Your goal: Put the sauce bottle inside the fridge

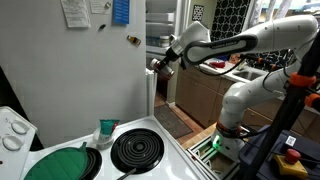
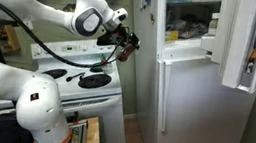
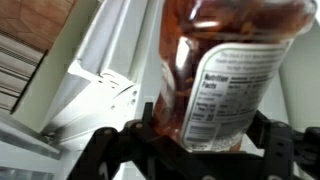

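My gripper (image 1: 158, 64) is shut on the sauce bottle (image 3: 215, 70), a red-brown bottle with a pale nutrition label that fills the wrist view. In both exterior views the bottle (image 2: 126, 47) hangs in the air beside the tall white fridge (image 1: 90, 80), well above the stove. The fridge (image 2: 190, 100) has its upper door open, and shelves with items show inside. In the wrist view white fridge panels lie behind the bottle.
A white stove (image 1: 120, 155) with a black coil burner (image 1: 137, 149) and a green lid (image 1: 60, 163) stands below. A green-and-white cup (image 1: 107, 130) sits on the stove. The open fridge door (image 2: 241, 42) juts out. Wooden cabinets (image 1: 200, 100) stand behind my arm.
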Available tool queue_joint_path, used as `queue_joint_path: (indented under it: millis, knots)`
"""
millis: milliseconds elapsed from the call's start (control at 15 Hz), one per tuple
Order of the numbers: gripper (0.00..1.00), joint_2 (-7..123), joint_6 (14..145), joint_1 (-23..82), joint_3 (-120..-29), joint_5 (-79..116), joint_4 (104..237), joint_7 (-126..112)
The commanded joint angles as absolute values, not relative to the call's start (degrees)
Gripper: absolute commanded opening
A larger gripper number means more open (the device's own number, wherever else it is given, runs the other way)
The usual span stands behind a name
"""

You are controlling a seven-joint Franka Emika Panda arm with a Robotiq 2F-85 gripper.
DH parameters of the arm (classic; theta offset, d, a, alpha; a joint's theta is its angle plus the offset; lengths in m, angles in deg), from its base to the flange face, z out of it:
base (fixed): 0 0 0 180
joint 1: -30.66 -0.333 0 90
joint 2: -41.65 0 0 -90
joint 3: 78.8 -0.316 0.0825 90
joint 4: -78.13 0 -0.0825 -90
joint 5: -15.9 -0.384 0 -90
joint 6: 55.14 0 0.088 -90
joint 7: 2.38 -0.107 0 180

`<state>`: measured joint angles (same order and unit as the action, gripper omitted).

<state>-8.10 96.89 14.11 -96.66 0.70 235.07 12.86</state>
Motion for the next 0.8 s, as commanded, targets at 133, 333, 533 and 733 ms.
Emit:
queue_joint_path:
  millis: [133,333,533,733]
  knots:
    - [0.6,-12.0,100.2,21.9,-94.9,10.3,235.1,-0.8]
    - [0.6,-13.7,102.1,26.5,-94.8,12.2,235.0,-6.5]
    - [0.85,-12.2,101.1,24.9,-93.6,12.7,234.4,-5.4]
    - [0.85,-12.6,101.1,25.2,-93.7,12.6,234.4,-5.9]
